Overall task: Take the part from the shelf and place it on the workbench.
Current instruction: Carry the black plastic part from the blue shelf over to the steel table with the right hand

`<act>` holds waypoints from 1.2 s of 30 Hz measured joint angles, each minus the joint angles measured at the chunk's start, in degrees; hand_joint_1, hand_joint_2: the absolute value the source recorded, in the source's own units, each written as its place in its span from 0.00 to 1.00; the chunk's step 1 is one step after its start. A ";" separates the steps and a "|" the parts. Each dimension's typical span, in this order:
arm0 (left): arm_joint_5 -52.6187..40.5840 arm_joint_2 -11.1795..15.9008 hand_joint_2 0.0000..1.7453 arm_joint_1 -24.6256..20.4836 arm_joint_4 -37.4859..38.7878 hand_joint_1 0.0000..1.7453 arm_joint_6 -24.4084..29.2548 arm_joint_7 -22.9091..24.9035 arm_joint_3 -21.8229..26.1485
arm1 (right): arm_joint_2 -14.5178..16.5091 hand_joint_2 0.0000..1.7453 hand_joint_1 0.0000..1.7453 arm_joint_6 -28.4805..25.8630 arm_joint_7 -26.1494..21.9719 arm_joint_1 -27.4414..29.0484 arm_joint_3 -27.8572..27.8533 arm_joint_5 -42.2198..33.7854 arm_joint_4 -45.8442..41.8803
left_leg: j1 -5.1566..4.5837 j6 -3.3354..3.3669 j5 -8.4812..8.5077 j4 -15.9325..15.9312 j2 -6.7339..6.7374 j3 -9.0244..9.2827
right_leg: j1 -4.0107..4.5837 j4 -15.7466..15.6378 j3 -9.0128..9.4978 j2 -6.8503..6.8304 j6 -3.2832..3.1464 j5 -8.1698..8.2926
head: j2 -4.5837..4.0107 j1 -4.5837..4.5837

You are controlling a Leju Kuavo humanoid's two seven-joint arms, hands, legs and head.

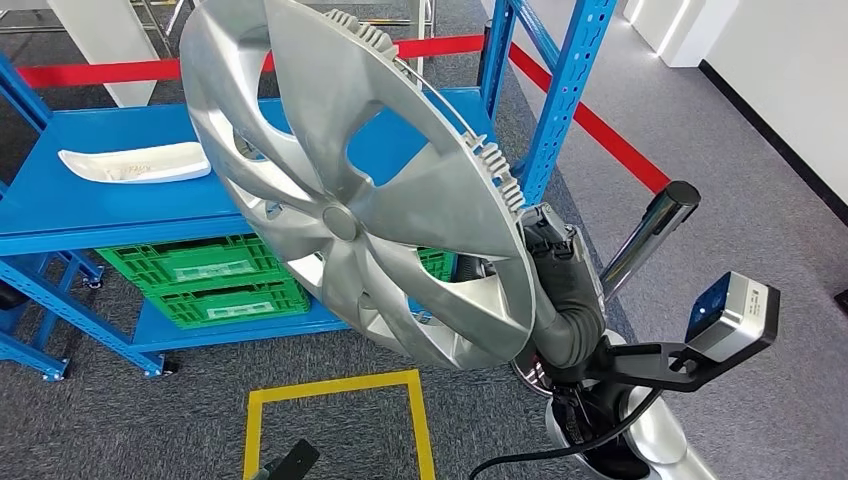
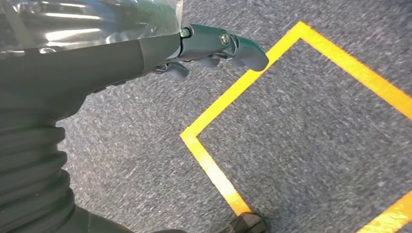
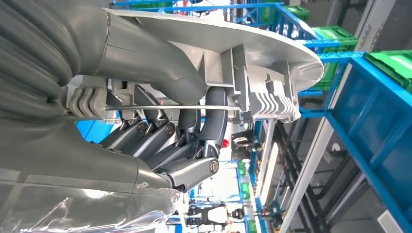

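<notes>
Head view shows the hubcap (image 1: 350, 190), a silver spoked wheel cover, held up in the air in front of the blue shelf (image 1: 90, 215), tilted so its spoked face looks toward the camera and down to the left; its widest span runs from upper left to lower right, and its top edge is cut off by the picture. On the left, a white curved part (image 1: 135, 162) lies on the shelf's upper deck, well apart from the hubcap, and green crates (image 1: 205, 278) sit on the deck below, partly hidden behind the disc. Below the hubcap a yellow taped square (image 1: 335, 385) marks the grey carpet (image 1: 100, 420), with open floor around it. At the disc's lower right rim the right hand (image 1: 560, 265) grasps the edge; the right wrist view shows the thumb (image 3: 160, 63) at the rim on the back side and the dark fingers (image 3: 194, 145) curled behind the ribbed rim of the hubcap (image 3: 262, 63). A red barrier belt is strung above the carpet beyond the shelf's upright post. Left wrist view shows the left hand (image 2: 204, 48) hanging over the carpet beside the yellow square's corner (image 2: 189, 138), holding nothing, its fingers loosely bent and partly hidden behind the hand's cover.
</notes>
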 joint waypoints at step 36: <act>1.24 -0.51 1.00 0.41 -0.02 0.00 2.55 -0.19 -0.02 | -0.37 1.00 1.00 0.01 0.04 -0.19 -0.09 0.00 -0.01 | -0.24 -0.91 2.20 0.84 0.26 -3.14 | 0.20 -14.60 10.46 0.25 -0.75 4.87 | 0.00 0.18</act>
